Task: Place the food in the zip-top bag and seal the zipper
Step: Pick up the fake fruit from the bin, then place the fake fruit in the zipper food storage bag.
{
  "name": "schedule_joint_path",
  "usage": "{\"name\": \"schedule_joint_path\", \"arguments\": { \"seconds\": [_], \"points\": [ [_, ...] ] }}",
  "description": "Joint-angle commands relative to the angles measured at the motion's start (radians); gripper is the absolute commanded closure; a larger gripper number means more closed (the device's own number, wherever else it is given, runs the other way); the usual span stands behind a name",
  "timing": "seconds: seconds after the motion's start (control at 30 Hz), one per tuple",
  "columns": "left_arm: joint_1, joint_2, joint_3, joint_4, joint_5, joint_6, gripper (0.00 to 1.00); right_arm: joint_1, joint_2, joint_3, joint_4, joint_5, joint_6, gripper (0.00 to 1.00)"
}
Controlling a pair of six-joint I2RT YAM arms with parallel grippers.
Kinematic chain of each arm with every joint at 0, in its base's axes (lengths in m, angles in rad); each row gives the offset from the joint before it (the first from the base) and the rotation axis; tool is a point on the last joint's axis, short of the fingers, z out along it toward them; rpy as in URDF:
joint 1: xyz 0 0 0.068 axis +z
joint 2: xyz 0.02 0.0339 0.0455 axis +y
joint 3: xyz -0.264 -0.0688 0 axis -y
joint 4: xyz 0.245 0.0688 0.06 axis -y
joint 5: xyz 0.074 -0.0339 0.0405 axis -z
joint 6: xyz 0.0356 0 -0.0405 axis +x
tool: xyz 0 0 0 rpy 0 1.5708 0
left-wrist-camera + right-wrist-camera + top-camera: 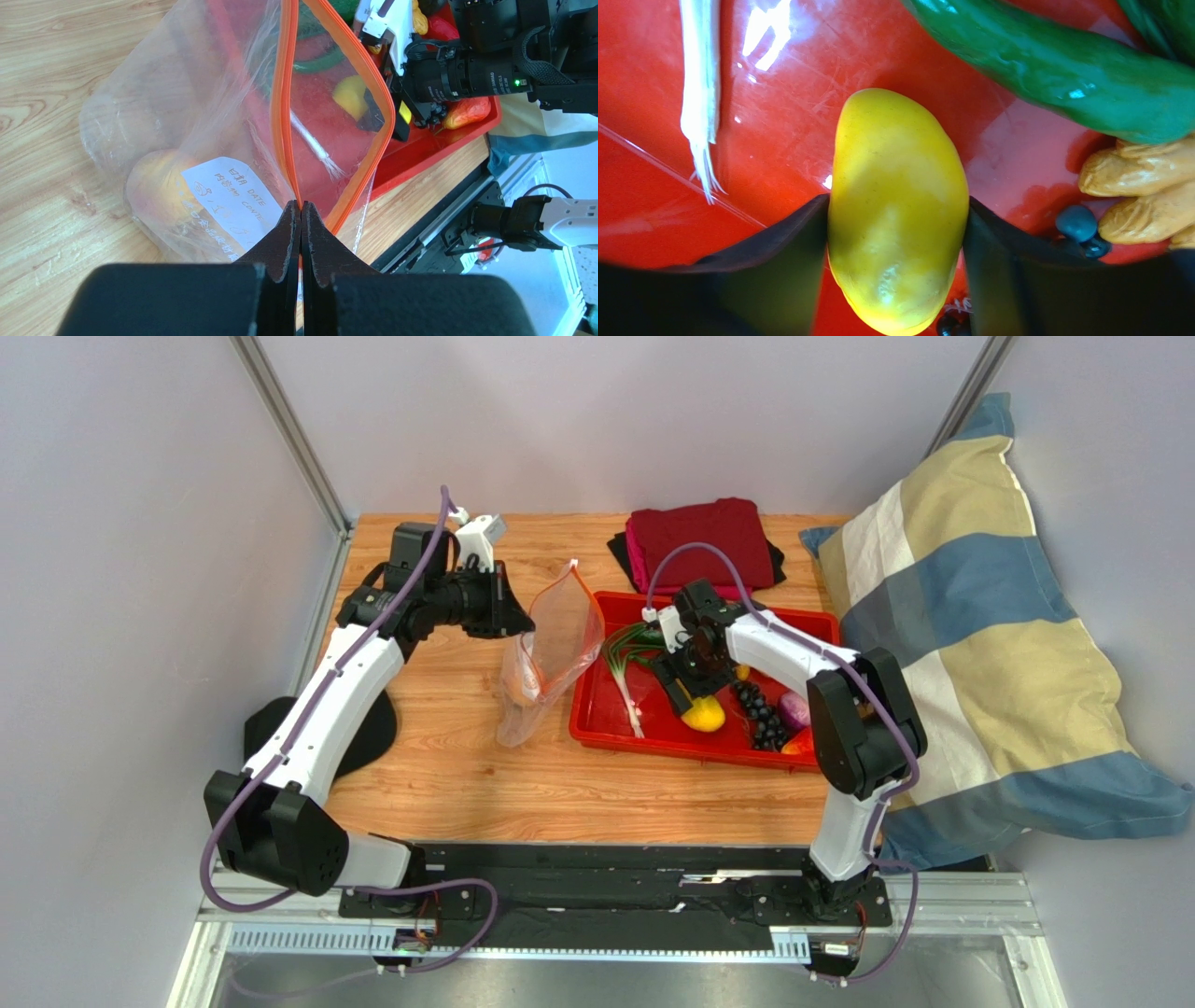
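Two white-and-black arms are mounted at the near edge of one wooden table (449, 770). The left gripper (302, 217) is clenched, its two fingers pinched together on one end of the thin red-orange zipper (281, 105); by this the one clear crinkly zip-top bag (175, 105) is held left of the tray with its mouth gaping; the lower part of the bag rests on the wood. One pink-orange toy peach (158, 185) lies inside the bag, behind one white handwritten label (224, 192).

The right gripper (896, 231) is lowered into the one red rectangular plastic tray (596, 721); its two black fingers (787, 259) are pressed against opposite sides of one yellow oval toy fruit (896, 210); whether the fruit is lifted off the tray floor cannot be told. Also counted in the tray: one knobbly yellow piece (1137, 189) just beside the fruit, two green elongated pieces (1074, 70), one white rooted stalk (699, 84), one dark grape bunch (758, 711), one purple onion (794, 709), two red pieces (800, 744).

Beyond the tray one dark red folded cloth (701, 539) lies at the far table edge; one striped blue, cream and yellow pillow (982, 658) lies to the right.
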Motion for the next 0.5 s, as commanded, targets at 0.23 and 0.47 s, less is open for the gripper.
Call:
{"name": "schedule_joint_path", "arguments": {
  "seconds": [0.23,0.47],
  "points": [
    [-0.004,0.004,-0.003,0.036,0.025,-0.026,1.0,-0.048,-0.216,0.21,-0.037,-0.327,0.041,0.66],
    [-0.002,0.008,0.0,0.053,0.036,-0.048,1.0,-0.067,-0.28,0.321,0.196,-0.529,0.276,0.73]
  ]
}}
